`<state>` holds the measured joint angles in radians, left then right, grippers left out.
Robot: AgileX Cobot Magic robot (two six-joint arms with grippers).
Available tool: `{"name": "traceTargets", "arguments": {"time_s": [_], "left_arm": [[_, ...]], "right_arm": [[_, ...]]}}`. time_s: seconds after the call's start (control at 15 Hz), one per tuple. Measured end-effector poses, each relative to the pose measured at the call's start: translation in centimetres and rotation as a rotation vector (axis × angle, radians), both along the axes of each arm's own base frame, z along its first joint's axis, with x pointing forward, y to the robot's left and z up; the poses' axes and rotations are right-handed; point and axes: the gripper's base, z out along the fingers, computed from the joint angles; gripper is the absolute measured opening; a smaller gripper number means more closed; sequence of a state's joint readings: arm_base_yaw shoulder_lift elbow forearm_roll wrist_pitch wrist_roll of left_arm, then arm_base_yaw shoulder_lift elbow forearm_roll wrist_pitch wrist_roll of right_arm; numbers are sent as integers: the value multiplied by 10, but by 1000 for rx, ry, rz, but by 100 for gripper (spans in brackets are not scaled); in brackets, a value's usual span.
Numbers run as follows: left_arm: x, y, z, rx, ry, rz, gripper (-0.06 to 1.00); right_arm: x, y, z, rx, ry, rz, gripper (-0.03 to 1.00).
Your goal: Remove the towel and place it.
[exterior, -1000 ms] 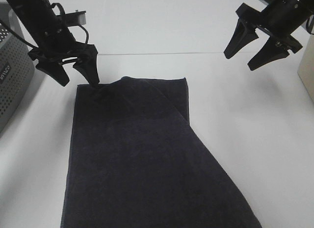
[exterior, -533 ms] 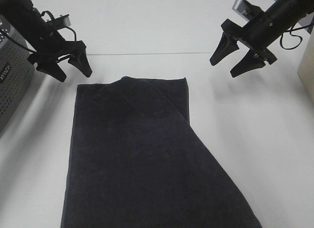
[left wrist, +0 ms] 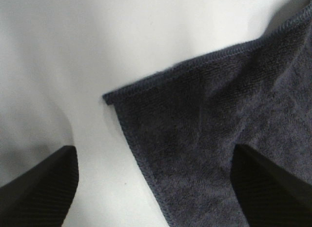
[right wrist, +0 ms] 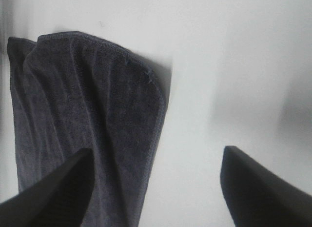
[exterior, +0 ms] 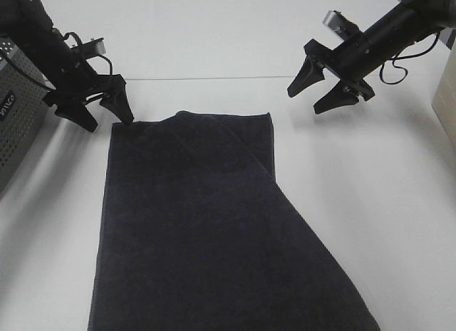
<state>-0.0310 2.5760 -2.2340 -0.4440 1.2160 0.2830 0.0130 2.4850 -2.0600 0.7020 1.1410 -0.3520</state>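
1. Grey perforated basket (exterior: 16, 124) sits at the left edge of the high view, apart from the cloth and not part of the coming grasp.
2. Black left gripper (exterior: 112, 123) stands at the upper left with its jaws spread and nothing between them. Its inner fingertip is just beside the towel's upper-left corner (exterior: 115, 126). The left wrist view shows that corner (left wrist: 105, 96) lying flat on the white table (exterior: 370, 203), framed by the two fingers. This arm is clearly the nearer one.
3. Charcoal, near-black terry, the towel (exterior: 206, 231) lies flat in the middle of the frame. Its long axis runs from the upper centre down past the bottom edge. The hems are stitched, and a diagonal fold crosses from the top hem toward the lower right.
4. Black right gripper (exterior: 303, 103), at the upper right, is also spread and empty. It hangs above and to the right of the upper-right corner (exterior: 269, 117), well apart from it. That rounded corner (right wrist: 161, 97) shows ahead of its fingers in the right wrist view.
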Motion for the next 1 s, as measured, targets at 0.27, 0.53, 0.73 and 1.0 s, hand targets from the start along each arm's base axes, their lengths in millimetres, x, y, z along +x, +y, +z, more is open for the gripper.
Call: {"name": "traceTargets", "arguments": {"time_s": [0.27, 0.53, 0.73, 1.0], "left_arm": [[0, 0, 0, -1, 0, 0, 80], [0, -1, -8, -13, 16, 2, 80], [1, -2, -11, -28, 18, 6, 80], [1, -3, -11, -31, 19, 6, 80]], "right_arm": [[-1, 25, -24, -29, 19, 40, 70], [2, 29, -30, -42, -10, 15, 70], [5, 36, -30, -63, -51, 6, 70], [6, 36, -33, -102, -54, -23, 70]]}}
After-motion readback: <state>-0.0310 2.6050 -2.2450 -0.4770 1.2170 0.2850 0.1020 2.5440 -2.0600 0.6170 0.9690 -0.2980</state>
